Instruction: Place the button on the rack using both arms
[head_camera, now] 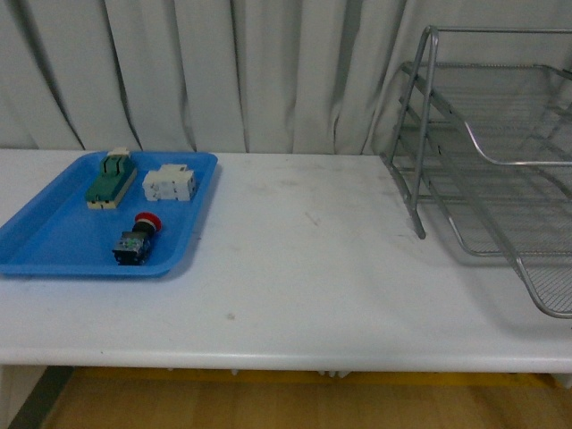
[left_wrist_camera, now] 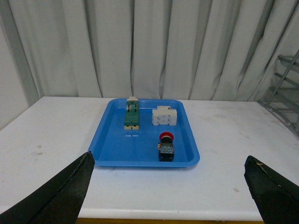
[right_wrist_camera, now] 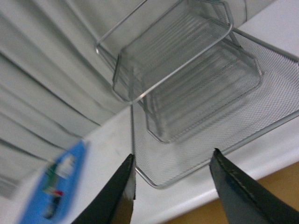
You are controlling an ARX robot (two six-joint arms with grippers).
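One button [head_camera: 138, 238] lies on its side in the near right part of the single blue tray [head_camera: 54, 234]. Its round red mushroom cap points towards the back and its blocky black-and-bluish body towards the front, and no gripper touches it. It is one of three parts in the tray. Behind it are one green-and-cream switch [head_camera: 111, 177], long and flat, and one white block [head_camera: 170, 183], boxy and ribbed, each apart from the others. The tray is smooth, glossy plastic with a raised rim and rounded corners, and it sits at the left of the matte white table [head_camera: 313, 268]. Well apart, at the right, stands one rack [head_camera: 500, 192] with three tiers of fine silver wire mesh on a metal tube frame. The left gripper [left_wrist_camera: 168, 158] has two dark tapered fingers spread wide, holding nothing. The right gripper [right_wrist_camera: 173, 156] is likewise parted and empty in front of the rack's lowest tier. Pale pleated curtains [head_camera: 223, 71] hang behind.
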